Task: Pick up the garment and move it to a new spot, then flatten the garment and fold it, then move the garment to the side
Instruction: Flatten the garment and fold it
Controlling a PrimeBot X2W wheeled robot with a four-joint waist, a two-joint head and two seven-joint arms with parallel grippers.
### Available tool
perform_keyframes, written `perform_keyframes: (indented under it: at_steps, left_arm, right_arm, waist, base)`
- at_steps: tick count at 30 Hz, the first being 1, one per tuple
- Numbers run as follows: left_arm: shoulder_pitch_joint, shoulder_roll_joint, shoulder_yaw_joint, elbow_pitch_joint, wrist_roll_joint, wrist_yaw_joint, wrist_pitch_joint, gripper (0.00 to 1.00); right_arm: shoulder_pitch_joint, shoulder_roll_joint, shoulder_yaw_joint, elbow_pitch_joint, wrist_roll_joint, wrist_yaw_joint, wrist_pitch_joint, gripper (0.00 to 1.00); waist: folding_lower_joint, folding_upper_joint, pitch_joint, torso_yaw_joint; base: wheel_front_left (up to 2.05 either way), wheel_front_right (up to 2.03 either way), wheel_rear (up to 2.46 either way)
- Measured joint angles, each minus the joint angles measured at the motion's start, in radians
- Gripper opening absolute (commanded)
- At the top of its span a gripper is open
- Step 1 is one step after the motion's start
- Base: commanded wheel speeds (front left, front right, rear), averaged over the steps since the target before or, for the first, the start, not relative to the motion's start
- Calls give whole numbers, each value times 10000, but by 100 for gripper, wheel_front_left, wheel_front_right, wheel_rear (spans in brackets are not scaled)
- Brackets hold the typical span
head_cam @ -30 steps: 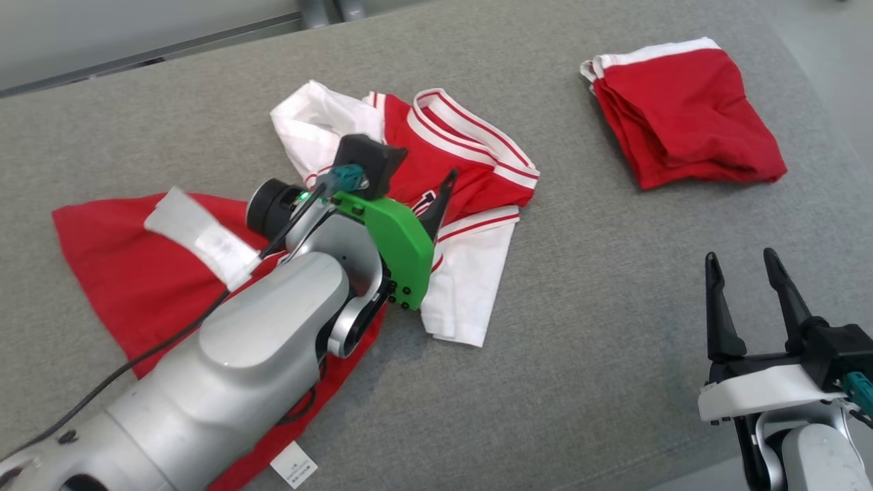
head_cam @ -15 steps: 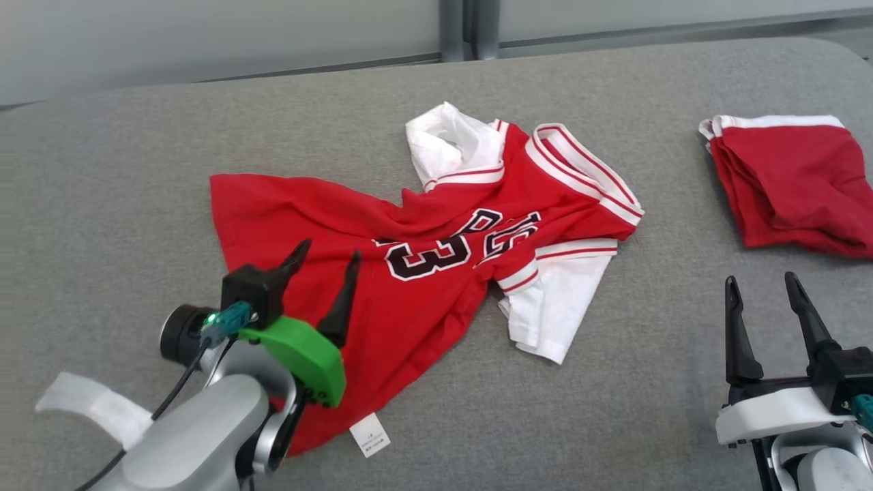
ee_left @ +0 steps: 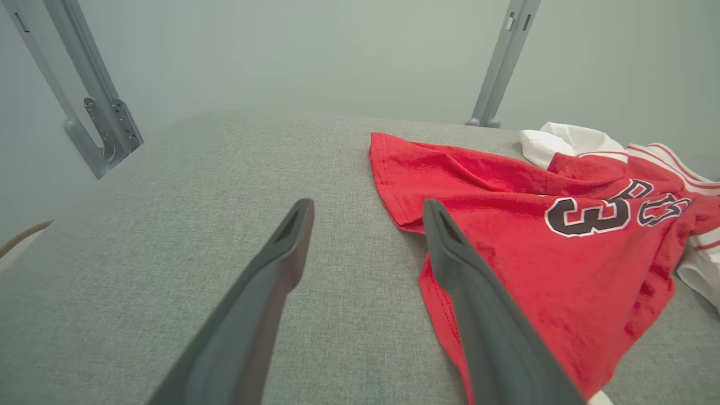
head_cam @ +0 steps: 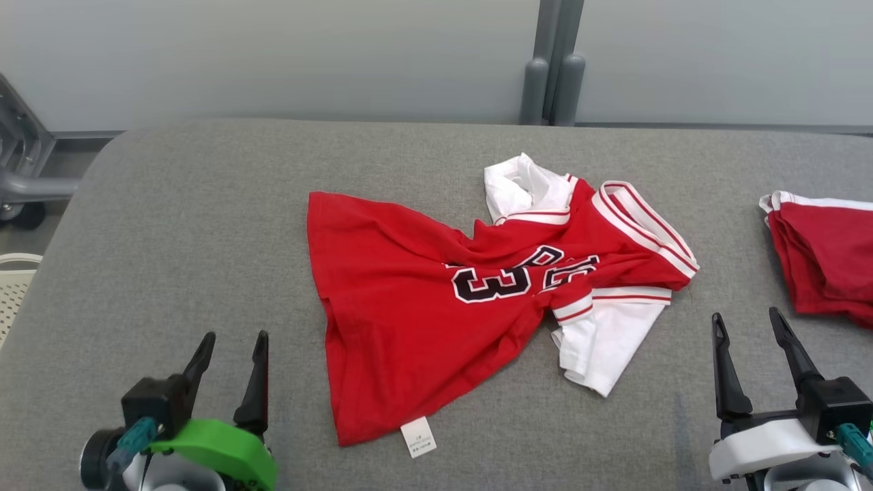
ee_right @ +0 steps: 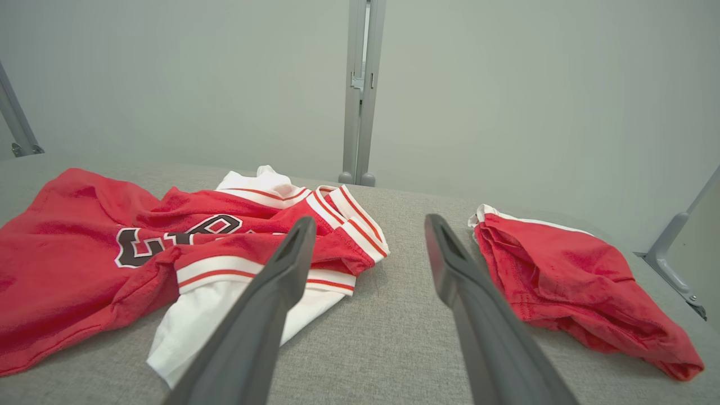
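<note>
The garment (head_cam: 423,300) is a red jersey with white sleeves and black lettering, lying rumpled in the middle of the grey surface; its white label sticks out at the near hem. It also shows in the left wrist view (ee_left: 534,247) and the right wrist view (ee_right: 112,253). My left gripper (head_cam: 232,341) stands open at the lower left, apart from the garment's left edge, with nothing between its fingers (ee_left: 281,264). At the lower right my right gripper (head_cam: 747,322) is open and empty too, near the white sleeve; its fingers (ee_right: 461,270) frame bare surface.
A second red garment (head_cam: 825,259), folded with a white band, lies at the right edge (ee_right: 568,281). The grey padded table (head_cam: 191,225) ends at the left, where a grey metal frame (head_cam: 20,164) and a pale basket (head_cam: 13,286) stand. A grey post (head_cam: 552,61) rises behind.
The head camera has tilted up, so the whole scene sits lower and further right. My left arm has drawn back off the garment to the lower left corner, open throughout. The right gripper has moved too.
</note>
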State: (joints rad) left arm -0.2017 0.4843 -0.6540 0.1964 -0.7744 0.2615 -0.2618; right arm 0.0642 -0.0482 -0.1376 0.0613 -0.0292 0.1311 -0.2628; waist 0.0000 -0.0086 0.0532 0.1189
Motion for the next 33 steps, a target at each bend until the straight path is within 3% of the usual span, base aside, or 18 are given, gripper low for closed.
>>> perform_keyframes:
  at_steps: [2,7,16,23,33]
  left_arm:
    - [704,-146,734,-113,366,-245,-6,100]
    - [2254,-573,2566,-301,1645,-1373,-6,100]
    - [3215,-1267,4132,-171,3181,-3262,-6,100]
    - [3501,-1659,4742,-92,3776,-3756,-6,100]
    - [3603,-2034,5056,-178,4176,-3896,-6,100]
  right_arm:
    - [105,-6,-2,8,10,0,0,100]
    - [397,-6,100,58,111,-2,0,100]
    - [548,-4,314,148,161,0,0,100]
    - [686,-4,320,249,146,-2,0,100]
    - [767,-8,159,309,159,0,0,100]
  waist:
    - [0,0,-186,100]
    - [0,0,-594,368]
    - [0,0,-715,429]
    - [0,0,-719,280]
    - [0,0,-746,99]
  base:
    - [0,0,0]
    - [0,0,0]
    - [0,0,0]
    - [0,0,0]
    - [0,0,0]
